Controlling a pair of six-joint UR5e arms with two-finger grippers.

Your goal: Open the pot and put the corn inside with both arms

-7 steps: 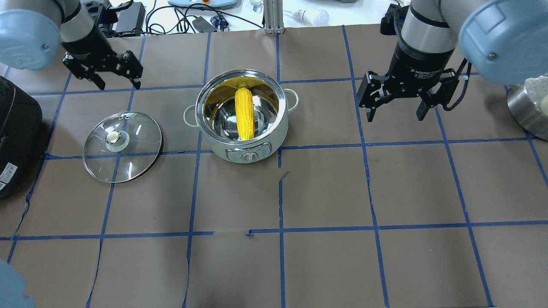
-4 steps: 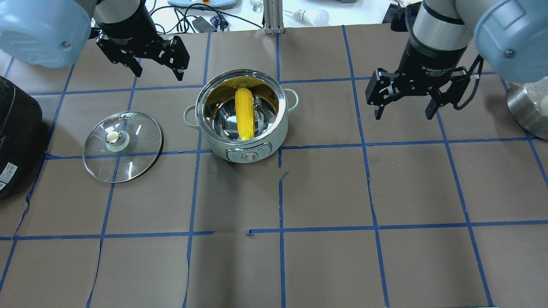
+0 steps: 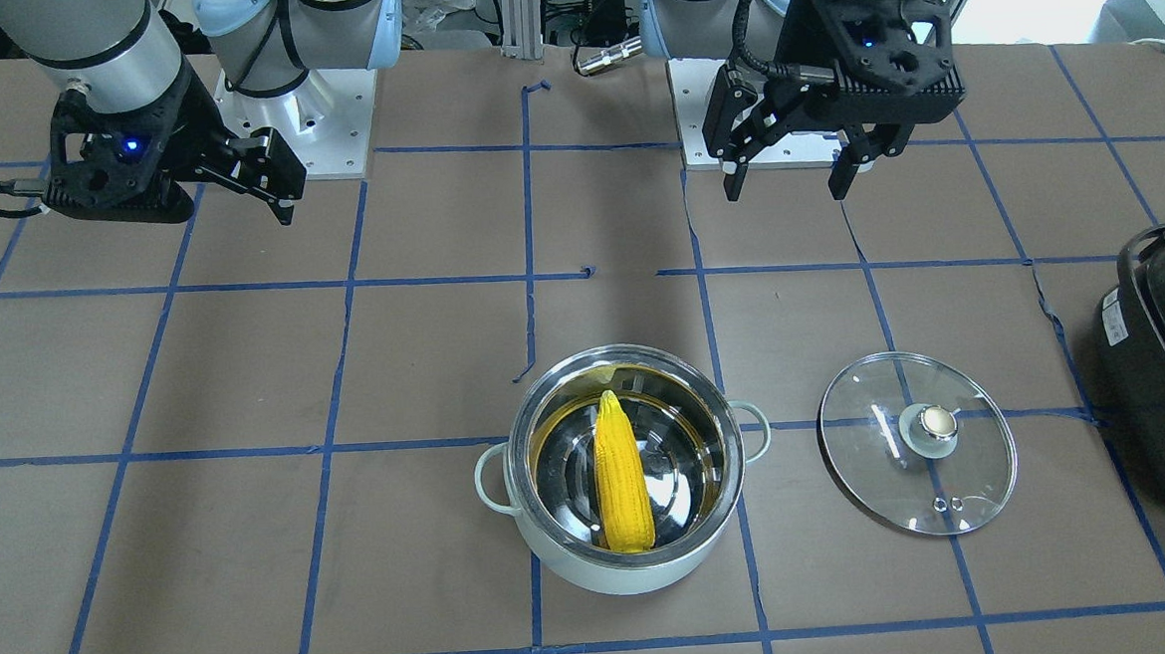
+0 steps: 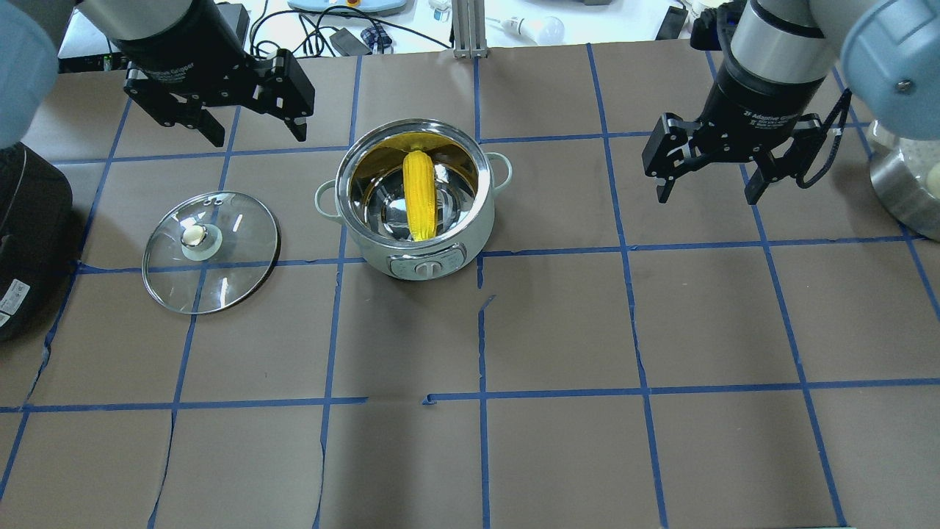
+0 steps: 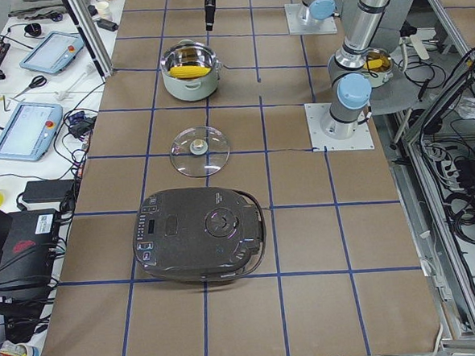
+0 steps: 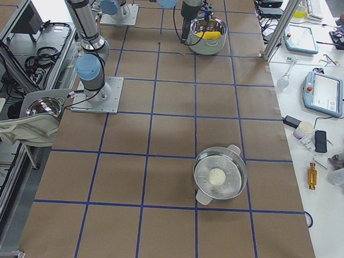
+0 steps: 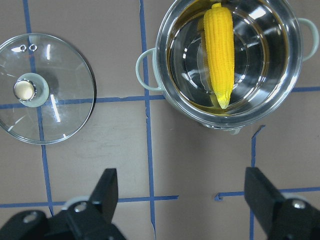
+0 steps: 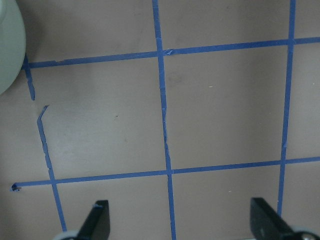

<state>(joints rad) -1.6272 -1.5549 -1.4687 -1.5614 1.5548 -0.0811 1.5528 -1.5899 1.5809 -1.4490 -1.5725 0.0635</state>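
The mint-green pot (image 4: pixel 470 235) stands open at the table's middle, with the yellow corn (image 4: pixel 418 195) lying inside on the steel bottom. The glass lid (image 4: pixel 235 242) lies flat on the table to the pot's left, knob up. My left gripper (image 4: pixel 257 136) is open and empty, raised behind and left of the pot. My right gripper (image 4: pixel 706 198) is open and empty, raised well right of the pot. The front view shows the pot (image 3: pixel 575 567), corn (image 3: pixel 621 484), lid (image 3: pixel 879 471) and left gripper (image 3: pixel 785 192). The left wrist view looks down on the corn (image 7: pixel 220 55) and lid (image 7: pixel 55 100).
A bulky black appliance (image 4: pixel 29 235) sits at the left table edge. A steel bowl (image 4: pixel 903 191) holding a pale round thing stands at the right edge. Cables and devices lie beyond the far edge. Blue tape lines grid the brown table cover.
My left gripper has swung right, from above the lid's far side to behind the pot's left. My right gripper has drifted right, away from the pot. Corn, pot and lid have not moved.
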